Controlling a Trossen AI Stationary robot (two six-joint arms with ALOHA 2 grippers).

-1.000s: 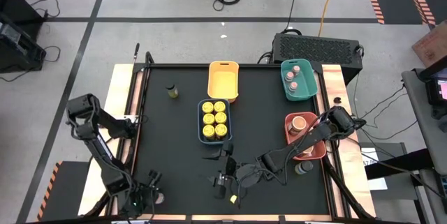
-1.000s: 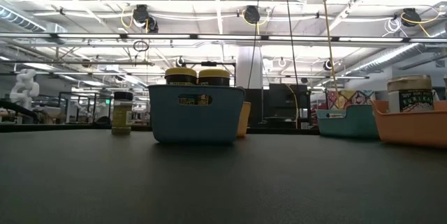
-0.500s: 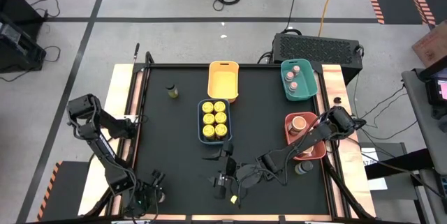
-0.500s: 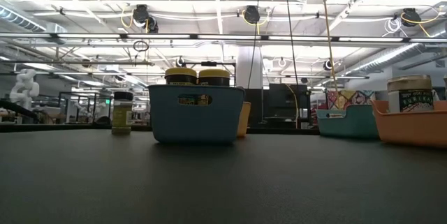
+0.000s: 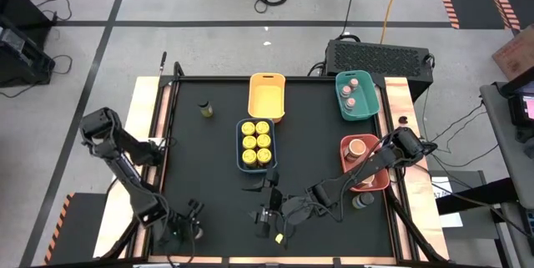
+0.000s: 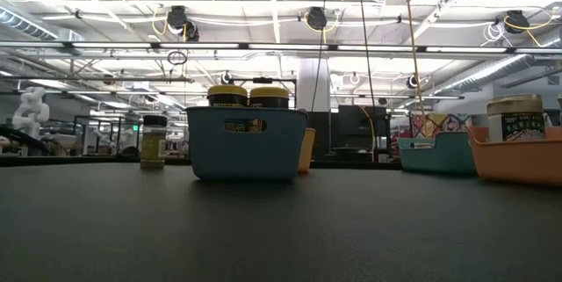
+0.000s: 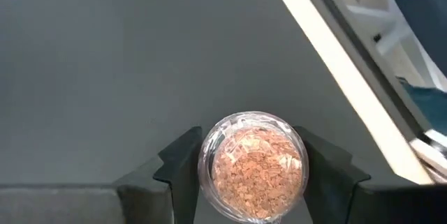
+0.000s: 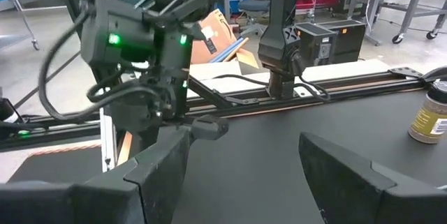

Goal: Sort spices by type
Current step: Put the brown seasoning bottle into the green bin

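My left gripper (image 5: pixel 190 220) is at the table's near left corner, shut on a small clear spice jar (image 7: pixel 253 167) of pinkish-brown flakes. The jar's round end faces the wrist camera. My right gripper (image 5: pixel 257 201) hangs open over the near middle of the table, nothing between its fingers (image 8: pixel 244 161). A blue tray (image 5: pixel 239 144) holds several yellow-lidded jars. The green tray (image 5: pixel 368 105) holds three pink-lidded jars. In the red tray (image 5: pixel 346 144) stands a peach-topped tub (image 5: pixel 358 146). One dark-lidded jar (image 5: pixel 205 109) stands alone at the far left. My left gripper pinches the jar's round wall between its two fingers, one finger (image 7: pixel 183 175) on each side of the wall (image 7: pixel 207 172). The fingers come slanting down from above. Whether the jar rests on the table cannot be told.
An empty yellow tray (image 5: pixel 267 94) stands at the far middle, behind the blue tray. Another jar (image 5: pixel 363 200) stands by the near right edge, below the red tray. Bare black tabletop (image 5: pixel 200 168) lies between the left edge and the blue tray.
My left gripper has gone along the near edge toward the table's right and a little toward the far edge.
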